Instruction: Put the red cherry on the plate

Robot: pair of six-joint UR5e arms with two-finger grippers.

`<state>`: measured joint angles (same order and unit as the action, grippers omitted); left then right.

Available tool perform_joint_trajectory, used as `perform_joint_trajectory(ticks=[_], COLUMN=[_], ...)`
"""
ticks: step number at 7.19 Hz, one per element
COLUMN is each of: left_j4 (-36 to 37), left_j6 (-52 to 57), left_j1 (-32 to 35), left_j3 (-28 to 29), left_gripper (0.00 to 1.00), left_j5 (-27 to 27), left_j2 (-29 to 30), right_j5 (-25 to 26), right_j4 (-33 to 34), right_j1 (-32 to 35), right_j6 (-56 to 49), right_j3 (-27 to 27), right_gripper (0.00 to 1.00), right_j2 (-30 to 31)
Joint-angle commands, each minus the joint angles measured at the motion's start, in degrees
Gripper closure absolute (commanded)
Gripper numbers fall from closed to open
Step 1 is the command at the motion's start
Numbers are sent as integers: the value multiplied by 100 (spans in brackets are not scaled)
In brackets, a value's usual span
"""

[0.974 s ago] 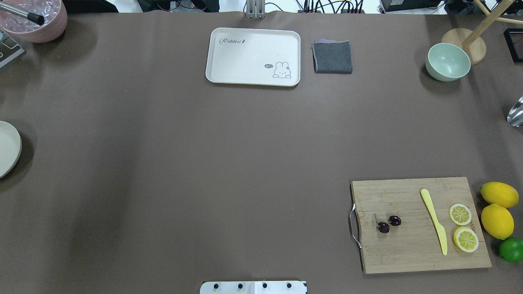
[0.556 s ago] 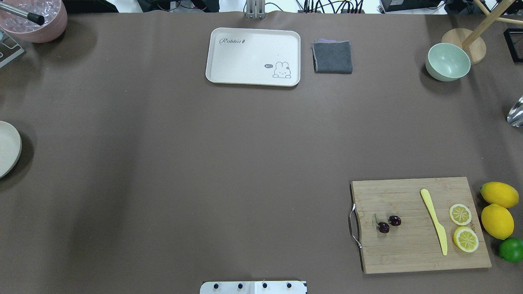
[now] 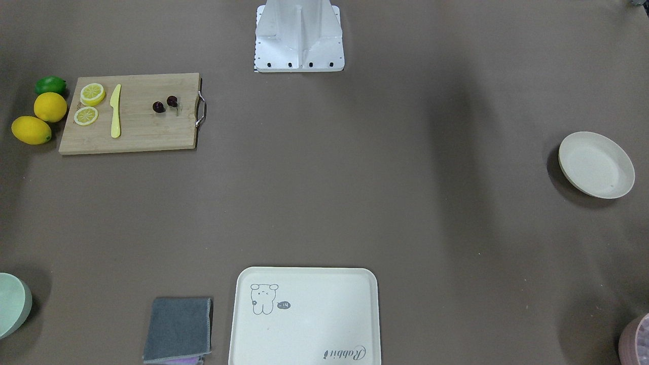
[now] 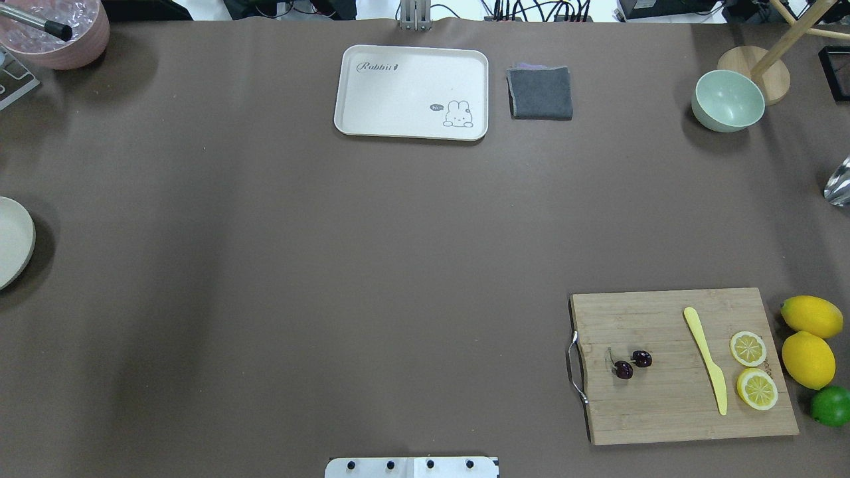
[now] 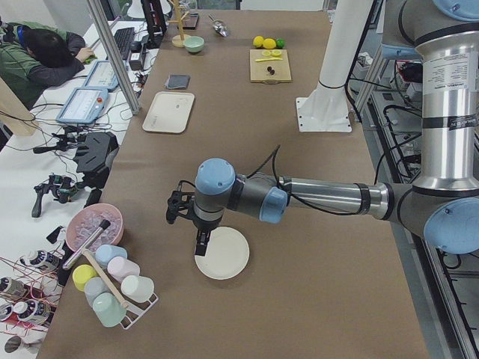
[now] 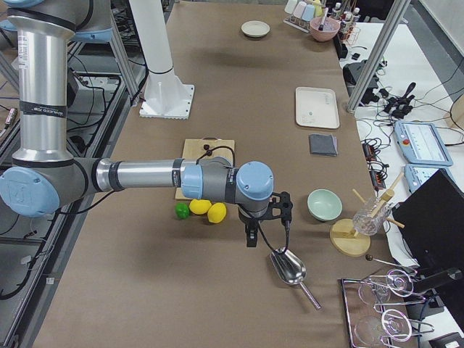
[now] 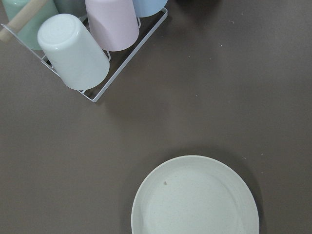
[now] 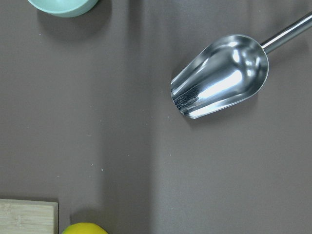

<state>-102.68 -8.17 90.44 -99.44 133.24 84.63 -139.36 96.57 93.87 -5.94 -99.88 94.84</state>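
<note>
The red cherry (image 4: 631, 364), two dark glossy fruits on thin stems, lies on the left part of a wooden cutting board (image 4: 664, 411); it also shows in the front view (image 3: 165, 104). The cream plate (image 3: 596, 164) sits far off at the table's left end (image 4: 12, 247), empty. In the left side view my left gripper (image 5: 199, 238) hovers high above the plate's (image 5: 224, 256) edge; its wrist camera looks down on the plate (image 7: 195, 197). My right gripper (image 6: 251, 236) hangs beyond the lemons, near a metal scoop (image 8: 219, 77). Both grippers are open.
On the board lie a yellow knife (image 4: 706, 360) and two lemon slices (image 4: 752, 368); two lemons (image 4: 809, 338) and a lime (image 4: 831, 405) sit beside it. A rabbit tray (image 4: 412, 91), grey cloth (image 4: 540, 92) and mint bowl (image 4: 727, 101) line the far edge. A cup rack (image 7: 87, 44) stands near the plate.
</note>
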Motion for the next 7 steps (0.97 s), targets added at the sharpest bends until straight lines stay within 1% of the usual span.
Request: perform_joint_trajectory(ticks=[1,7], left_j4=[3,-15], left_j6=[0,0], left_j1=[0,-9], left_j3=[-14,-23], left_gripper=[2,2], left_j5=[0,44], left_j2=[-8,-17], right_j5=[5,-13], right_j4=[-7,-7], right_j1=[0,0], right_j6=[5,5], right_j3=[4,4], right_gripper=[0,0], right_j2=[-9,-1])
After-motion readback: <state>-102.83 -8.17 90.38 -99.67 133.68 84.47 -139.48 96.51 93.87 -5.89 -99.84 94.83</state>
